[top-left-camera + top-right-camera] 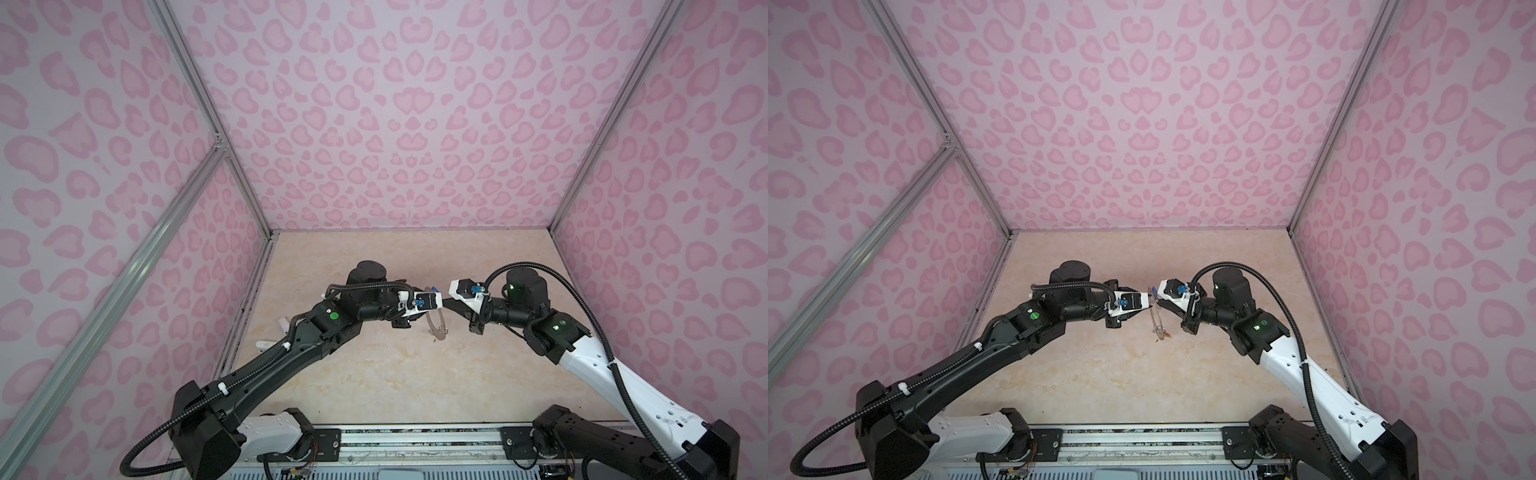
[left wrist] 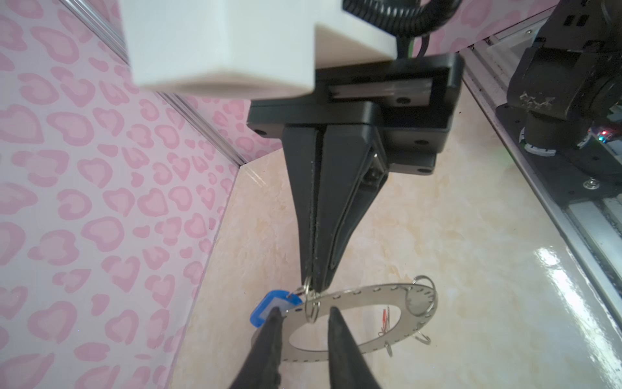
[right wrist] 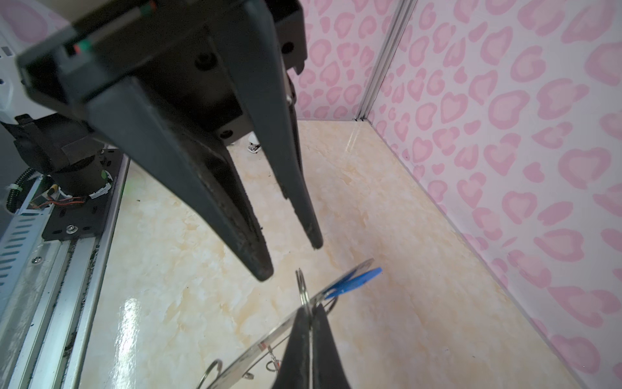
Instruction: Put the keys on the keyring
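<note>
My right gripper (image 2: 313,286) is pressed together on the split ring (image 2: 312,308) beside the blue tag (image 2: 264,311). The tilted keyring (image 1: 1156,318) hangs mid-frame in both top views. My left gripper (image 3: 290,259) is spread, just beside it.

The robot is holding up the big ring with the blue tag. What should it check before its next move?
1. Grip: right gripper shut on the small ring beside the blue tag: ok.
2. Load: keyring hangs from that grip: ok.
3. Other arm: left gripper open: ok.
4. Clearance: left fingers free of the keyring: ok; they stop short of its rim.
5. Threading: small ring fully on the keyring: cannot tell.
6. Other key: red tag on the keyring: cannot tell; only a red bit shows near the rim.
</note>
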